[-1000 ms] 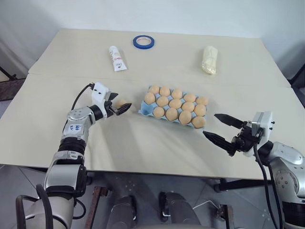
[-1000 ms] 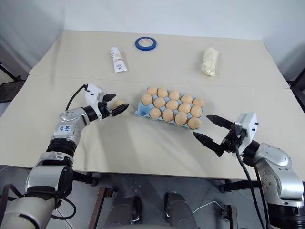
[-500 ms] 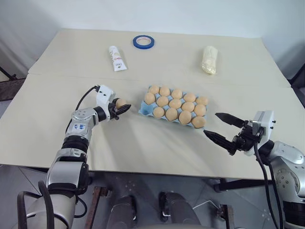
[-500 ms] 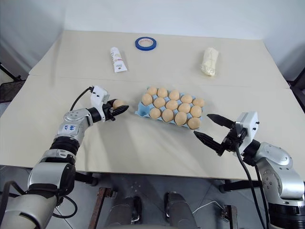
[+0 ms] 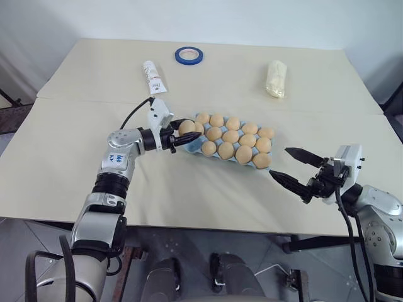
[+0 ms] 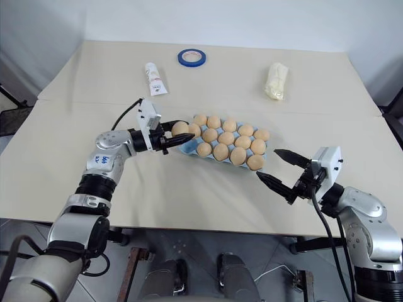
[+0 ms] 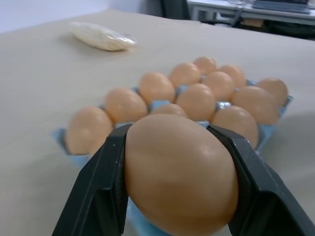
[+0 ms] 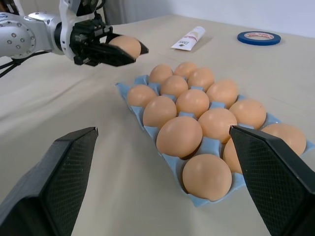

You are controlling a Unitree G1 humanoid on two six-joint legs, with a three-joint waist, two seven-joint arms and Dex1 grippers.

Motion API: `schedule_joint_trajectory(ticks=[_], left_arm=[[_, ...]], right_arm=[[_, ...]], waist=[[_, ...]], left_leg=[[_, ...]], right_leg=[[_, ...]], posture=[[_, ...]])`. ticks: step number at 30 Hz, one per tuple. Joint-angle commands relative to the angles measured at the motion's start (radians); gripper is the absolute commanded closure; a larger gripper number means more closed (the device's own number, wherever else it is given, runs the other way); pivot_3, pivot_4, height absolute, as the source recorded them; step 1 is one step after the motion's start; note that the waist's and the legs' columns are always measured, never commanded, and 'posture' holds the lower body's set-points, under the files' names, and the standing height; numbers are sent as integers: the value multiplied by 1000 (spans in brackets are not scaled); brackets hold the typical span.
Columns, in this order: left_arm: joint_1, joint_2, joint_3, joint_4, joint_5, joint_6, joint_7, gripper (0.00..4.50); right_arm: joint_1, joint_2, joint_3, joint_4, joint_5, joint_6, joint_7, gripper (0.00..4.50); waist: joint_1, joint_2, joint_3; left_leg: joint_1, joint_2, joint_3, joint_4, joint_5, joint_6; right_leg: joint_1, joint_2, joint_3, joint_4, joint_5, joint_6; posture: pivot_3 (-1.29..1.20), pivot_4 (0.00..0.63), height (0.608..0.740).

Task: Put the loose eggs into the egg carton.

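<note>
- Left eye view: left gripper (image 5: 184, 133) is clamping one egg (image 5: 186, 127) between its fingers, hovering at the egg carton (image 5: 197, 144) corner nearest it; the empty cup is sitting at about 5 o'clock from the egg.
- Left wrist view: egg is sitting centred between both fingers; judging it best to lower slowly, then release.
- Right wrist view: right gripper (image 8: 162, 184) is idling with jaws wide apart, carton ahead at 12 o'clock.

No legible text; tube (image 5: 153, 77) print unreadable.
</note>
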Motion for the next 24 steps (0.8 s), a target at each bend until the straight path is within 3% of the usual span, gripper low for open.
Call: schedule_joint_trajectory(ticks=[1, 6, 9, 14, 24], left_arm=[[-7, -10, 8, -2, -2, -30, 8, 2449], [-24, -26, 15, 26, -6, -37, 19, 2449], [-39, -35, 23, 49, -7, -36, 41, 1406], [-43, -34, 25, 51, -7, -33, 46, 62], [14, 61, 87, -118, -78, -13, -15, 62]], right_arm=[[17, -5, -36, -43, 9, -17, -12, 0], [28, -7, -37, -52, 13, -17, -24, 0], [28, -6, -34, -52, 12, -17, -30, 0], [23, -7, -28, -48, 10, -16, -33, 0], [26, -9, -27, -54, 13, -16, -29, 0]], waist=[[0, 0, 0], [0, 0, 0], [0, 0, 0], [0, 0, 0], [-3, 0, 0]], left_leg=[[0, 0, 0, 0, 0, 0], [0, 0, 0, 0, 0, 0], [0, 0, 0, 0, 0, 0], [0, 0, 0, 0, 0, 0], [0, 0, 0, 0, 0, 0]], right_leg=[[0, 0, 0, 0, 0, 0], [0, 0, 0, 0, 0, 0], [0, 0, 0, 0, 0, 0], [0, 0, 0, 0, 0, 0], [0, 0, 0, 0, 0, 0]], posture=[[0, 150, 740], [0, 150, 740], [0, 150, 740], [0, 150, 740], [0, 150, 740]])
